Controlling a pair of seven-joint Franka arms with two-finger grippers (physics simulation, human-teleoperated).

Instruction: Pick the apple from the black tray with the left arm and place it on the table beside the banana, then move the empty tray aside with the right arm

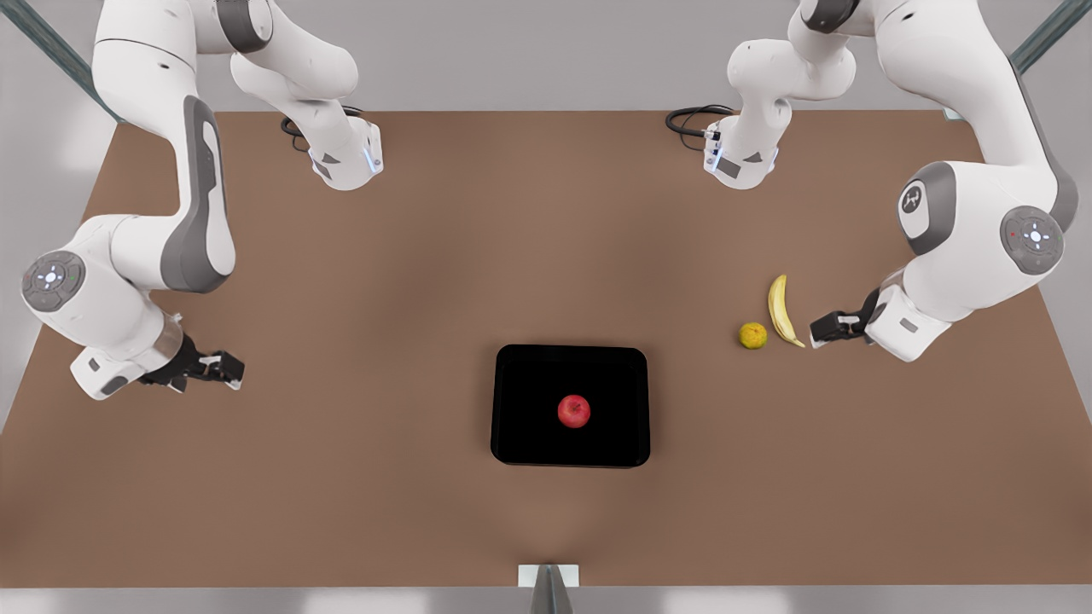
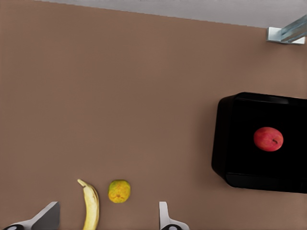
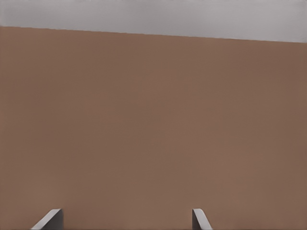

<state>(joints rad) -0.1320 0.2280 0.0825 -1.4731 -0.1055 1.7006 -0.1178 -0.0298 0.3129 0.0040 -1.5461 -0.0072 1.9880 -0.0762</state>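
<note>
The small red apple (image 1: 574, 411) (image 2: 268, 139) lies near the middle of the glossy black tray (image 1: 529, 367) (image 2: 230, 124), which rests on the brown table (image 1: 426, 256). At the front view's right the curved yellow banana (image 1: 780, 310) (image 2: 90, 206) lies on the table. My left gripper (image 1: 817, 329) (image 2: 108, 221) hovers open just beside the banana, well away from the tray. Far off at the front view's left, my right gripper (image 1: 232, 372) (image 3: 125, 221) waits open above bare table, with nothing between its fingers.
A small yellow-orange round fruit (image 1: 752, 335) (image 2: 119, 190) sits right next to the banana, on the tray's side of it. Both arm bases stand at the table's far edge. A metal post (image 1: 548, 588) rises at the near edge.
</note>
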